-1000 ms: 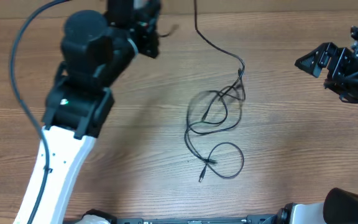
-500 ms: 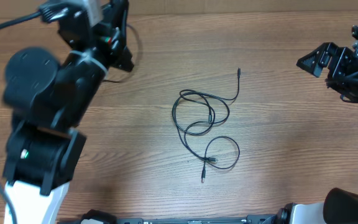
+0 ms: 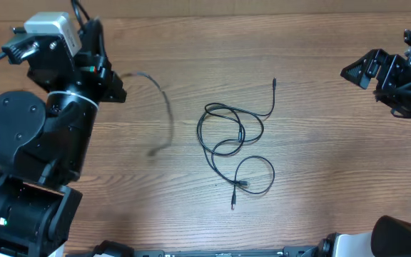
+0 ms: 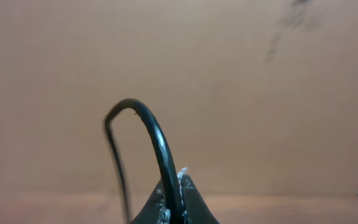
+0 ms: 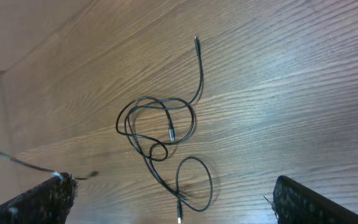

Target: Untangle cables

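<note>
Flagging the risks first. Your left hand is clamped on one cable, pinched only at the very fingertips, and the cord arches up and over out of the grip. That hold looks thin to me, so a jerk could let the cord slide through.

From overhead its tail is a blur curving down from the hand. It sits left of the loops mid-worktop and apart from them. I can't tell whether the tail touches the wood. If it's swinging, as the blur suggests, it could whip back over the loops and knot in again. Set it down well to the left.

The loops cross each other several times. One plug points to the far side and another plug end lies at the near side. Your right hand has its fingers wide apart, holds nothing and sits well off at the far right. Nothing pins the loops, so I'd expect a pull on one strand to drag the whole lot.

The worktop is smooth wood grain, bare apart from the cords, with little to stop them sliding. A plain brown board runs along the far edge. The left wrist view shows the cord against a brown backdrop, too blurred to identify.
</note>
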